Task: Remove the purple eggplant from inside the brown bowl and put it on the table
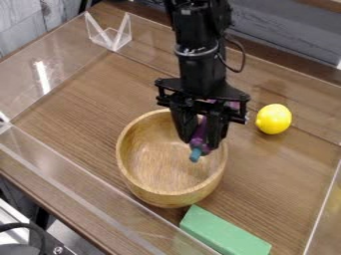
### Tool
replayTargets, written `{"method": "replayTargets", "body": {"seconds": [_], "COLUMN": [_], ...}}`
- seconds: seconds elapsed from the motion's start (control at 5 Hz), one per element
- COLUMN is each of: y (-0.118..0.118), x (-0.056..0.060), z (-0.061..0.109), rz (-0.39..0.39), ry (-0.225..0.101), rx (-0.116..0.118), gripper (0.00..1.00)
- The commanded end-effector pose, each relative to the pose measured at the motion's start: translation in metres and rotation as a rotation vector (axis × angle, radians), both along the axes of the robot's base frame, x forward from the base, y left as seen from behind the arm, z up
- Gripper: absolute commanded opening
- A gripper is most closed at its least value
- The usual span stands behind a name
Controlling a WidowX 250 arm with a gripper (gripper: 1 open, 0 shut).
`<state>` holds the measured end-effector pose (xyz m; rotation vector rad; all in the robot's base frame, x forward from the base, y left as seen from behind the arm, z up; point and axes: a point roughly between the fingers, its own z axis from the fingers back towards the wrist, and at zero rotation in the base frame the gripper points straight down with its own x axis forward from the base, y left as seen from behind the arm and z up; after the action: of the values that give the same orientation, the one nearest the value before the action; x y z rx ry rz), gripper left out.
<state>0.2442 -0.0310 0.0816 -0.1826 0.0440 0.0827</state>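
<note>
dark wood-grain table [94, 100], brown bowl [144, 179], yellow lemon [273, 119], green block [224, 236]

Most of the purple eggplant [200, 142] is buried between the gripper [201, 130] fingers, only the lower end and bluish tip poke out. Can't really tell if it's clear of the brown bowl [150, 169] floor. The arm [200, 40] is chopped off by the top edge, and the green block [224, 233] runs off the bottom.
</note>
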Motion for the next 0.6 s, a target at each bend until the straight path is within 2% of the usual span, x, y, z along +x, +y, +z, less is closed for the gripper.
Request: {"method": "replayTargets", "body": {"seconds": [0.0,0.4], "y": [0.0032,0.0042], "x": [0.0118,0.0128], "z": [0.0113,0.0098], "rz": [0.013,0.022], "ry": [-0.053,-0.053], "rx": [0.002,0.004], "gripper": [0.00,0.00]}}
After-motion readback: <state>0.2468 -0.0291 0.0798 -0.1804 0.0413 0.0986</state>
